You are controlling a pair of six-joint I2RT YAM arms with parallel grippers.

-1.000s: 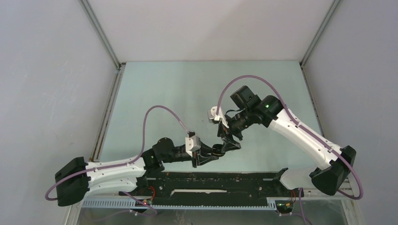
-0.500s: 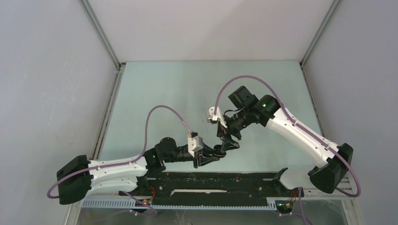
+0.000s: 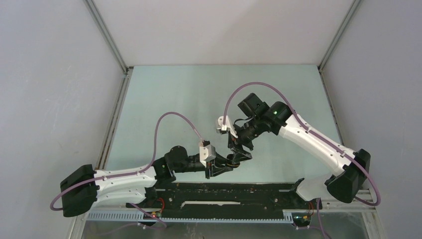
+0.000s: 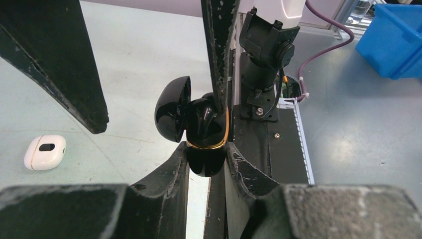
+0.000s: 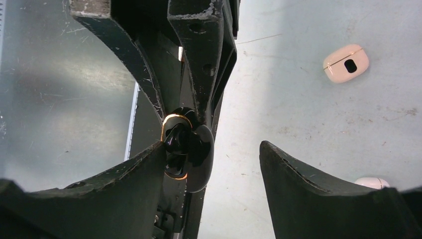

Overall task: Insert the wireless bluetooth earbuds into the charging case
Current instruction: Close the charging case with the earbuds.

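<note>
looked like a robotics lab cell: grey wall panels (image 3: 50, 99) in aluminium framing (image 3: 106, 37) enclosed a pale green table (image 3: 174, 94); slotted cable duct (image 3: 199, 215) ran along its near edge; blue storage bin (image 4: 400, 40) sat outside.

Gold-rimmed black charging case (image 5: 188, 149), lid open, clamped by the left gripper (image 5: 180, 112) at centre, between the spread fingers of the right gripper (image 5: 211, 147); cream case (image 5: 347, 62) lies at two o'clock.

No text, label, brand or number is legible in any view; the black charging case (image 4: 205, 159), white case (image 4: 45, 152) and blue bin (image 4: 398, 37) show none.
</note>
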